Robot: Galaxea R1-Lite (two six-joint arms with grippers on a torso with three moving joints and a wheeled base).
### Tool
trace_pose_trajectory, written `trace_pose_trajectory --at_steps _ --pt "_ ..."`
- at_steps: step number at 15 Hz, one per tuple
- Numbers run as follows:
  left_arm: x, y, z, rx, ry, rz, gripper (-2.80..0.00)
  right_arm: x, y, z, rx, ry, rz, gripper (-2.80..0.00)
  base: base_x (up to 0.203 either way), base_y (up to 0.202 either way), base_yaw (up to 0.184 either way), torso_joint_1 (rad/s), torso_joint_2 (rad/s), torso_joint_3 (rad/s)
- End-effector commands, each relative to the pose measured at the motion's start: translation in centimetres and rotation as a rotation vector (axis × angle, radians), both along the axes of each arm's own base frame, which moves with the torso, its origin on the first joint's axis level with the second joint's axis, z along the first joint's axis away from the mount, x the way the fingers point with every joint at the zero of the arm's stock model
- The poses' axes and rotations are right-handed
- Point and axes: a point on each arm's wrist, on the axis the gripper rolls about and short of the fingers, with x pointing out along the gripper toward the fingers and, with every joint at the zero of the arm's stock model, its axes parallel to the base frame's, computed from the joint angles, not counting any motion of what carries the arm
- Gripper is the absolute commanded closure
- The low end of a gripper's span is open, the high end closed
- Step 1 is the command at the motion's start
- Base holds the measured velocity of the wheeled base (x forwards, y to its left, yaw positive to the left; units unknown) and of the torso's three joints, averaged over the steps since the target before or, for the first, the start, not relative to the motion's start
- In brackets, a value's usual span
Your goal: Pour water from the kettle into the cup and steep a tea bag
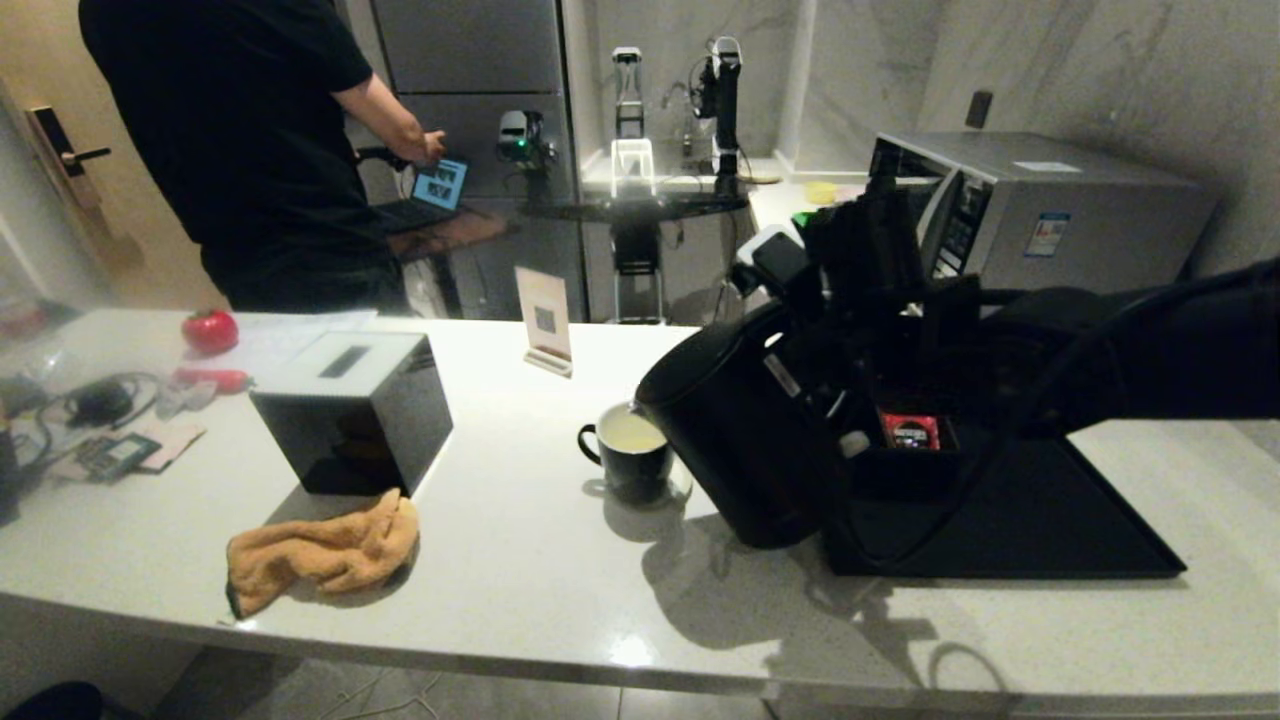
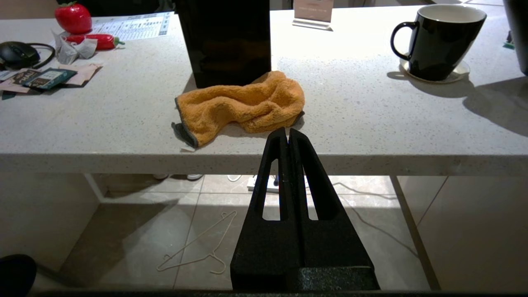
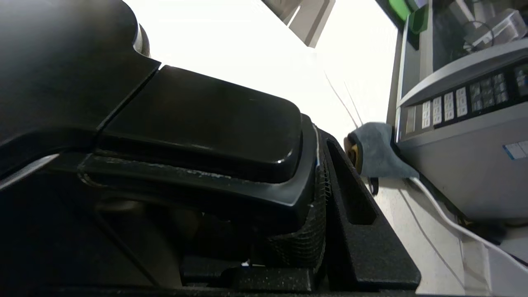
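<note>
No legible brand text anywhere: QR-style mark on the small table sign (image 1: 545, 325), blue-and-white sticker on the microwave (image 1: 1040, 205), print on the red packet (image 1: 910, 431) and on the sheet by the tomato (image 2: 73, 17), all too small to read. Kettle (image 1: 740, 440) tilted toward the cup (image 1: 630, 455), spout right at the cup rim, base lifted off the black tray (image 1: 1040, 520). Pale yellowish water (image 1: 632, 432) visible in the cup from the head view only. Cup standing on a clear coaster (image 2: 458, 74), just left of the kettle on the white counter (image 1: 520, 560). No tea bag made out in any view. Right gripper (image 3: 321, 194) clamped on the kettle handle, jaws part-closed around it, one finger (image 3: 354, 214) seen against the handle in the right wrist view; buried behind arm and kettle in the head view. Left gripper (image 2: 288, 138) parked above counter height, out past the counter edge, fingers pressed together, holding nothing; seen only in the left wrist view. Orange cloth (image 1: 320, 550) crumpled in front of the black box (image 1: 350, 410), touching it. Red chili (image 2: 97, 40), mouse (image 2: 18, 53), packets at the far left of the counter. Person in black (image 1: 260, 140) behind the counter at a laptop. Wire hanger (image 2: 198, 247) on the floor, left wrist view only. Grey-blue cloth item (image 3: 379, 152) beside the microwave panel, right wrist view only.
</note>
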Motion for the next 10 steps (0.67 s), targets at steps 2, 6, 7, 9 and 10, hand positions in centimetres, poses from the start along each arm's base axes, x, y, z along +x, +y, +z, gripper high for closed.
trace_pose_trajectory --at_steps 2,6,7,9,10 --pt "0.0 0.0 0.0 0.000 -0.002 0.000 0.00 0.8 0.5 -0.2 -0.002 -0.005 -0.003 0.00 0.000 0.000 0.000 0.000 0.00 0.000" --pt "0.0 0.0 0.0 0.000 0.000 -0.002 0.00 1.1 0.8 -0.6 -0.007 0.002 -0.002 0.00 0.000 0.000 0.000 0.000 0.00 0.000" --pt "0.0 0.0 0.0 0.000 -0.001 0.000 0.00 1.3 0.8 -0.7 -0.007 0.002 -0.004 0.00 0.000 0.000 0.000 0.000 0.00 0.000" --pt "0.0 0.0 0.0 0.000 0.000 0.000 0.00 1.6 0.8 -0.8 -0.008 0.003 -0.008 0.00 0.000 0.000 0.000 0.000 0.00 0.000" --pt "0.0 0.0 0.0 0.000 0.000 0.000 0.00 1.7 0.8 -1.0 -0.009 0.004 -0.010 0.00 0.000 0.000 0.000 0.000 0.00 0.000"
